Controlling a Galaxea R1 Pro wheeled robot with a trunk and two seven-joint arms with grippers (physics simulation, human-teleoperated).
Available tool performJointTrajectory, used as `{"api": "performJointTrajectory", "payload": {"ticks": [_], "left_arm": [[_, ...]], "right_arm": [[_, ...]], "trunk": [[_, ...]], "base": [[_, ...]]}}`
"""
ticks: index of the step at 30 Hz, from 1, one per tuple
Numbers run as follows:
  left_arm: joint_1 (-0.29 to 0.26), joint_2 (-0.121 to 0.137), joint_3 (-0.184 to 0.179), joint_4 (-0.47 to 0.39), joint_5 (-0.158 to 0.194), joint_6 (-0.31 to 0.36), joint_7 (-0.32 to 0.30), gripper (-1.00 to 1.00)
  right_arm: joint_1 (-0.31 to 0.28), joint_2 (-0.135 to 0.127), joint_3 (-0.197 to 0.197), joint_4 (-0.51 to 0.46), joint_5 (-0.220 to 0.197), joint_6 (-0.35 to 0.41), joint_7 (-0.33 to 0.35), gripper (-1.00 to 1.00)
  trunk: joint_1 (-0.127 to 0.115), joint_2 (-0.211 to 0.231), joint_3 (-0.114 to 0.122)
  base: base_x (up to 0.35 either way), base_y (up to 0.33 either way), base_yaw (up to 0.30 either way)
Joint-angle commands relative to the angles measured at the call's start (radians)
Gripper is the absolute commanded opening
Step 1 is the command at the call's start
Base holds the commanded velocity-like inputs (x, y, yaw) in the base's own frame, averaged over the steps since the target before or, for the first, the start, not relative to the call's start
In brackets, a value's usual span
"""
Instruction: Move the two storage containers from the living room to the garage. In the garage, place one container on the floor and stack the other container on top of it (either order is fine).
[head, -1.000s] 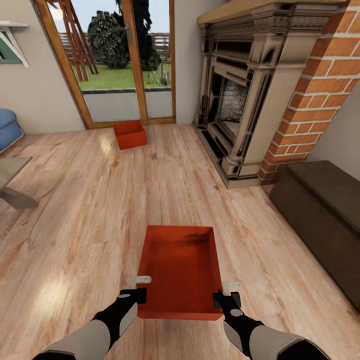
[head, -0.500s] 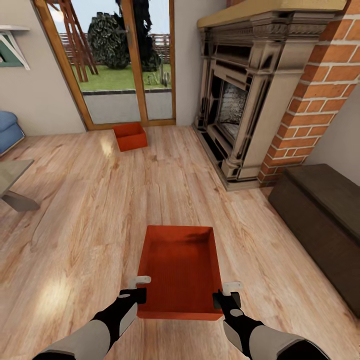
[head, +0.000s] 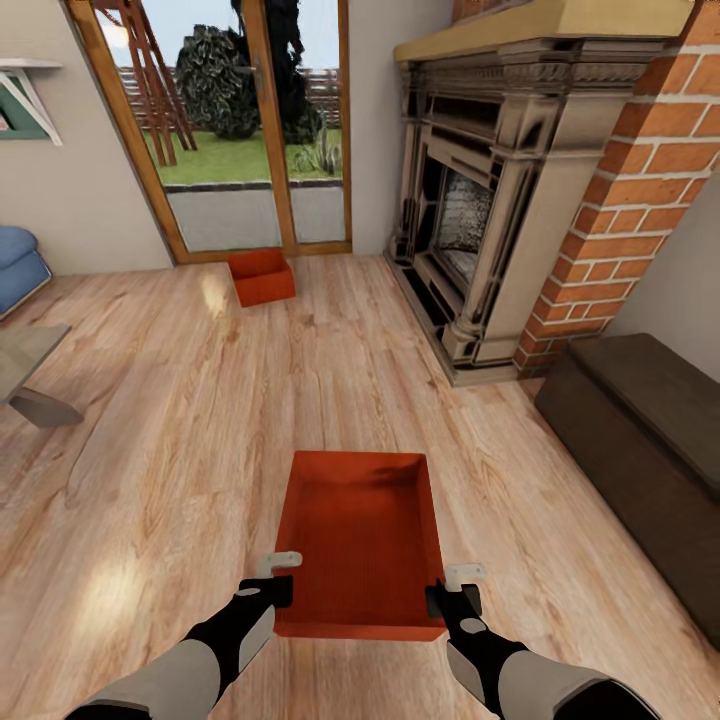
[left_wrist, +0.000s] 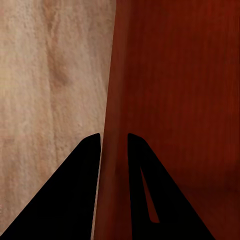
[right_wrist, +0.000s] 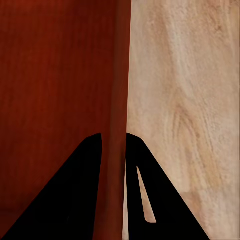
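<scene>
Here the left gripper (head: 283, 574) has its jaws clenched on the left wall of a storage container (head: 362, 540), one finger inside and one outside. That container hangs above the light wood-plank floor (head: 150, 450), while the right gripper (head: 452, 586) pinches its right wall likewise. The second container (head: 260, 276) sits far off by the glass doors (head: 250, 130), left of the fireplace (head: 480, 200).
</scene>
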Motion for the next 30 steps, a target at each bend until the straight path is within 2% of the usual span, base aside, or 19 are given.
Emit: {"api": "performJointTrajectory", "payload": {"ticks": [1, 30], "left_arm": [[0.0, 0.003, 0.015, -0.006, -0.014, 0.007, 0.013, -1.0], [0.0, 0.004, 0.016, -0.006, -0.013, 0.008, 0.014, -1.0]], "right_arm": [[0.0, 0.0, -0.016, 0.003, -0.022, -0.005, -0.005, -1.0], [0.0, 0.0, -0.015, 0.003, -0.022, -0.008, -0.003, -1.0]], "trunk": [[-0.004, 0.007, 0.003], [-0.115, 0.21, 0.093]], "base": [[0.0, 0.0, 0.0], [0.0, 0.0, 0.0]]}}
